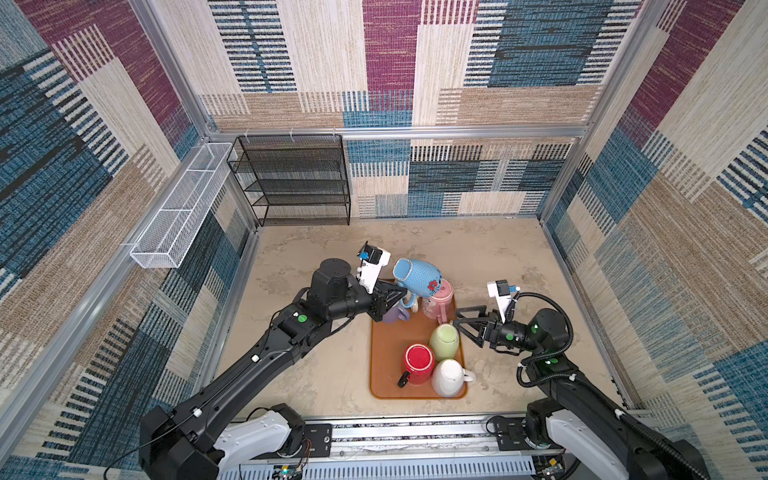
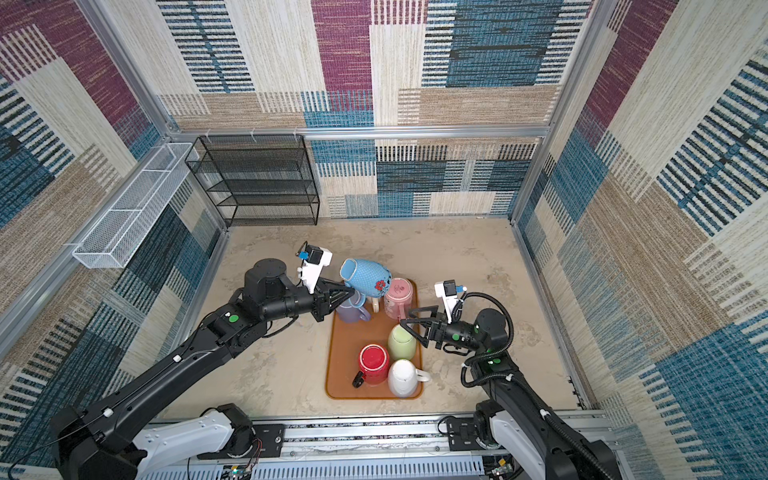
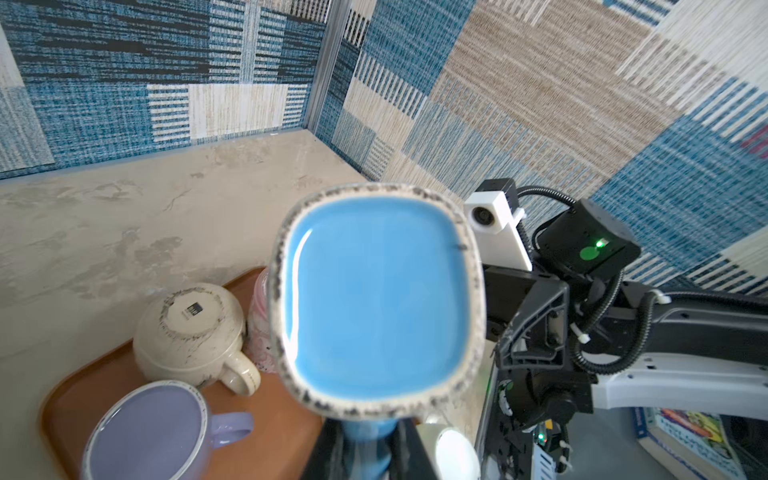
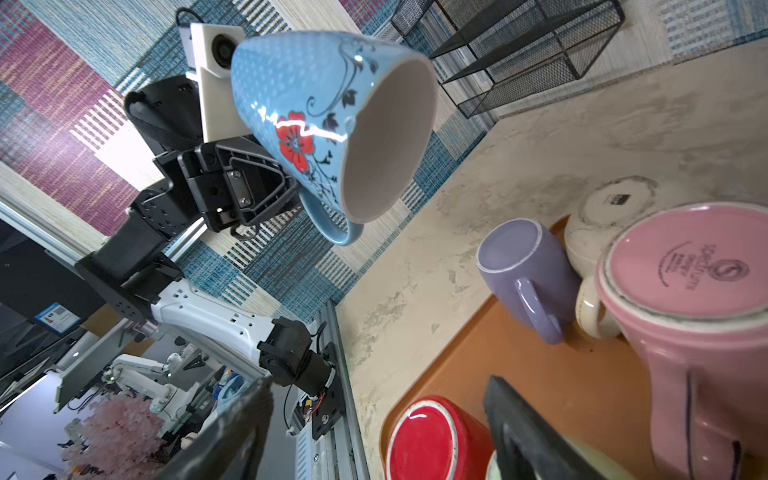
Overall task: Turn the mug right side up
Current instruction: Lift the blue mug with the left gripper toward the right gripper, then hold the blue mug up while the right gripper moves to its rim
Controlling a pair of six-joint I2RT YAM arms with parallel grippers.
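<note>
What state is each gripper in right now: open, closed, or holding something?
Left gripper: closed on the handle of the blue mug.
Right gripper: open, holding nothing.

Both top views high, steeply down on the whole table (image 1: 478,257), left wrist view tight on the blue mug (image 3: 376,307), right wrist view facing it over the tray (image 4: 602,374).

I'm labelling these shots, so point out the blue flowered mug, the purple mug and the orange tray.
blue flowered mug (image 4: 291,95), right wrist view, its dotted side wall.
purple mug (image 3: 145,436), left wrist view, inside its open mouth.
orange tray (image 1: 388,345), in a top view, its bare floor.
</note>
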